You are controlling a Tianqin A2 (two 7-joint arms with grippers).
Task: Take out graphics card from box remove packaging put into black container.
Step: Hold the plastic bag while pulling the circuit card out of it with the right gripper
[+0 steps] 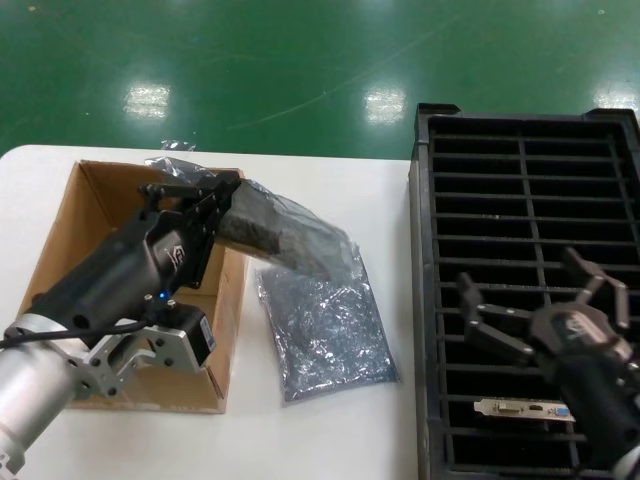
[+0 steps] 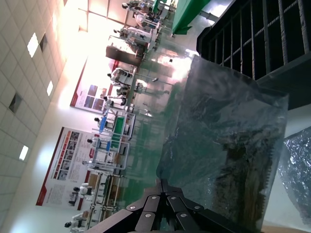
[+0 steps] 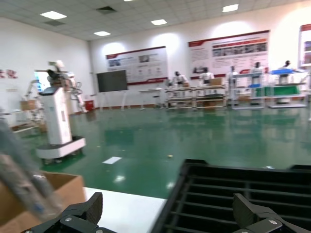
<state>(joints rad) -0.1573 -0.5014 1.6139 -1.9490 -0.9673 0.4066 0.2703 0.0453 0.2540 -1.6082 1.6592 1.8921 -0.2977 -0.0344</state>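
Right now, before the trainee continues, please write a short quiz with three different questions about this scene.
1. True or false: the left tool is shut on a graphics card that is out of its packaging.
2. Which lies flat on the table beside the box? A) an empty bag B) a screwdriver C) a second carton
3. Fill in: the right tool hovers open above the black ____.

Key
1. False: the card is inside its bag, lifted over the box.
2. A
3. container; one card already stands in a slot.
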